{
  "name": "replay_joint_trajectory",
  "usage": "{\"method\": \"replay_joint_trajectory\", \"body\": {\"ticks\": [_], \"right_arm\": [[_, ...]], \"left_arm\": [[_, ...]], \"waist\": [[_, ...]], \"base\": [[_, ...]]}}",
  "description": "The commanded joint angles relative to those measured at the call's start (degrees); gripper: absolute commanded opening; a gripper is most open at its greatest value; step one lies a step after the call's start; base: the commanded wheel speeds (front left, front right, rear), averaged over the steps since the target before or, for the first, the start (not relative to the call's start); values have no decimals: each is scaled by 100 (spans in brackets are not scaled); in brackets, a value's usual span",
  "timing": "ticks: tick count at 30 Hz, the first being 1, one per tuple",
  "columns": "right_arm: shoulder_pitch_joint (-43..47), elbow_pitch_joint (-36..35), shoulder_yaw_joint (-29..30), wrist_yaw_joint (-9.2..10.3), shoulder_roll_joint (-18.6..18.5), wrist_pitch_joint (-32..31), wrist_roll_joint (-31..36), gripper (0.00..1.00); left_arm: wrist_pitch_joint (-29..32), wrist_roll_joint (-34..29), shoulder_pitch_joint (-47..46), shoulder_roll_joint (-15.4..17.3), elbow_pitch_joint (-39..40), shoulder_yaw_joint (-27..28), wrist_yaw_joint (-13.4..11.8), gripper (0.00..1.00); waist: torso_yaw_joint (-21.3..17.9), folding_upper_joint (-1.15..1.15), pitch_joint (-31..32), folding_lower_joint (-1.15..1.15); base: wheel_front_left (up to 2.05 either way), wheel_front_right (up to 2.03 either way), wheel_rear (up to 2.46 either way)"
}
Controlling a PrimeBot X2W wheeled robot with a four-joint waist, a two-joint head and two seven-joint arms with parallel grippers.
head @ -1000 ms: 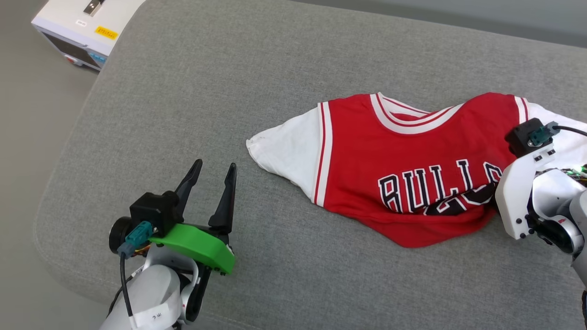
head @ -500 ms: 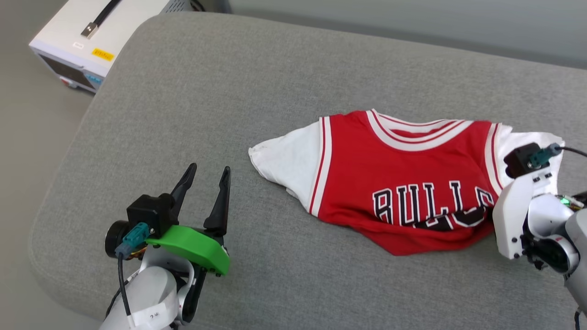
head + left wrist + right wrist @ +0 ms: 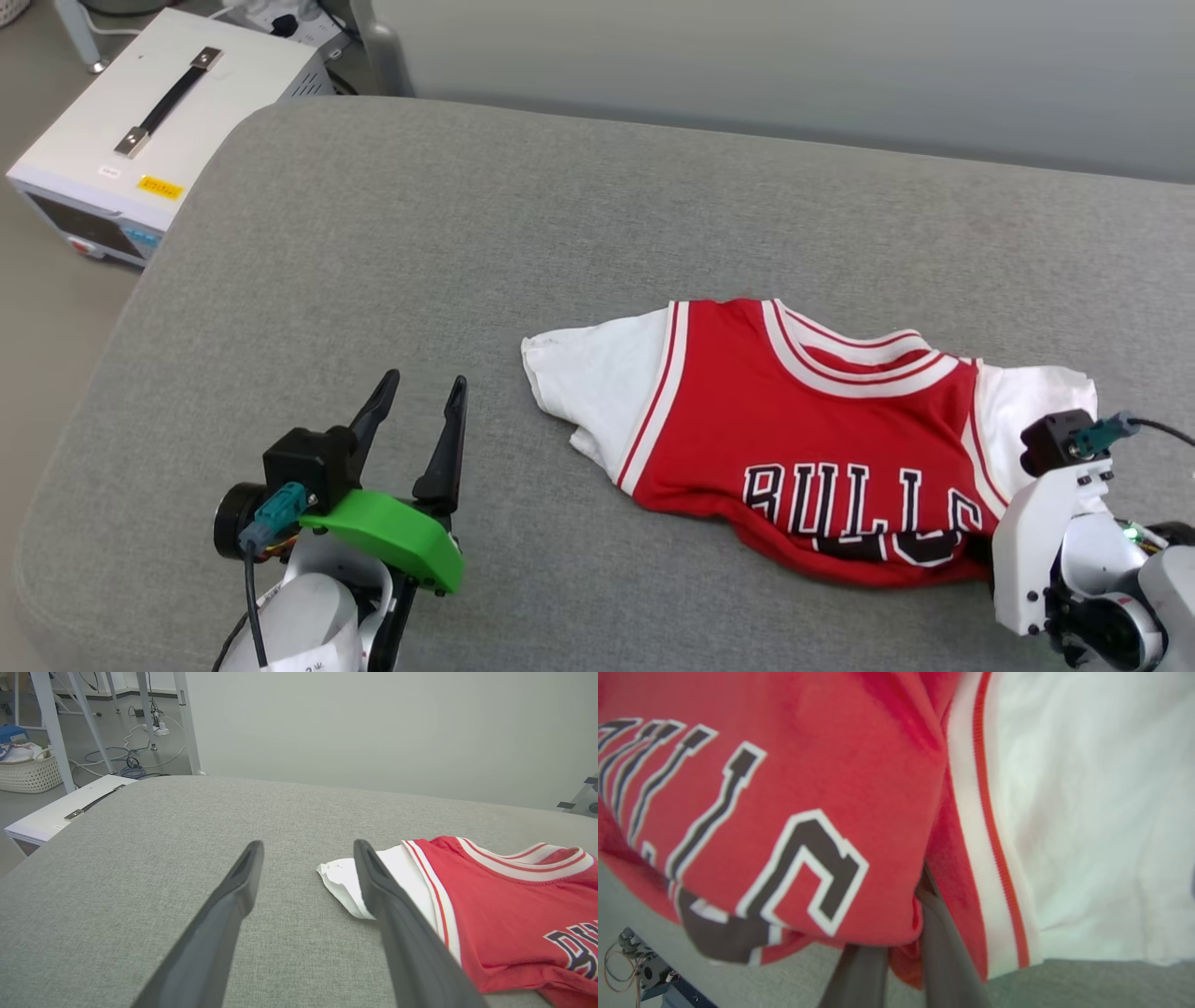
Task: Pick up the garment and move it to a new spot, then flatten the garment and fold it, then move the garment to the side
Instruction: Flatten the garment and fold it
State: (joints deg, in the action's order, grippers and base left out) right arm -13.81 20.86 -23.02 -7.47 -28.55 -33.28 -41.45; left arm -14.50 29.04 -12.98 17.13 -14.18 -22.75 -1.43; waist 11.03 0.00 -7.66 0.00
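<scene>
Fingers (image 3: 941, 952) of the right gripper (image 3: 901, 961) are seen pressed close together, with a fold of the red shirt (image 3: 803, 439) caught between them, right by the seam of its white sleeve (image 3: 1027, 411). The left gripper (image 3: 422, 381) is held spread and empty above the grey cushion (image 3: 467, 233), a little short of the other white sleeve (image 3: 588, 401). The shirt is found on the cushion's right half, toward the near edge, rumpled, its lower part tucked under so the lettering is cut off at the bottom. The first step, picking up and moving, is judged to be in hand; a lift clear of the cushion cannot be made out. Flattening, folding and the move to the side are all left to be done. As for containers, a pale woven basket (image 3: 29, 772) is spotted on the floor well beyond the cushion, with what looks like cloth heaped in it. A white box (image 3: 140, 140) with a handle is set just off the cushion's far left corner, its contents hidden.
</scene>
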Motion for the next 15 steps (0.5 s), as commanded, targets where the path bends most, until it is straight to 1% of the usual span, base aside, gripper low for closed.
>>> {"method": "replay_joint_trajectory", "body": {"ticks": [1,3,4,5,6,8,10,15], "right_arm": [[311,50,-24,-2,88,-113,53,0],[398,-52,121,-2,160,-89,174,0],[416,-101,193,-2,182,-43,236,11],[426,-173,283,-2,210,34,315,96],[432,-232,353,-2,238,91,363,100],[451,-429,477,-2,292,227,415,100],[466,-715,630,-2,314,495,432,100],[610,-1475,1131,-2,302,1446,684,100]], "left_arm": [[21,-3,97,34,-2,-9,1,100],[51,0,107,47,-8,-32,3,100],[60,2,108,49,-7,-38,1,100],[66,9,104,54,-1,-36,-3,100],[65,16,103,58,2,-31,-6,100],[61,32,112,64,12,-23,-7,100],[51,55,128,63,31,-12,1,100],[-2,137,202,30,149,145,-6,100]], "waist": [[-104,0,75,0],[-165,0,119,0],[-189,0,134,0],[-224,0,150,0],[-256,0,172,0],[-328,0,227,0],[-402,0,283,0],[-621,0,379,0]], "base": [[0,0,0],[0,0,0],[0,0,0],[0,0,0],[0,0,0],[0,0,0],[0,0,0],[0,0,0]]}}
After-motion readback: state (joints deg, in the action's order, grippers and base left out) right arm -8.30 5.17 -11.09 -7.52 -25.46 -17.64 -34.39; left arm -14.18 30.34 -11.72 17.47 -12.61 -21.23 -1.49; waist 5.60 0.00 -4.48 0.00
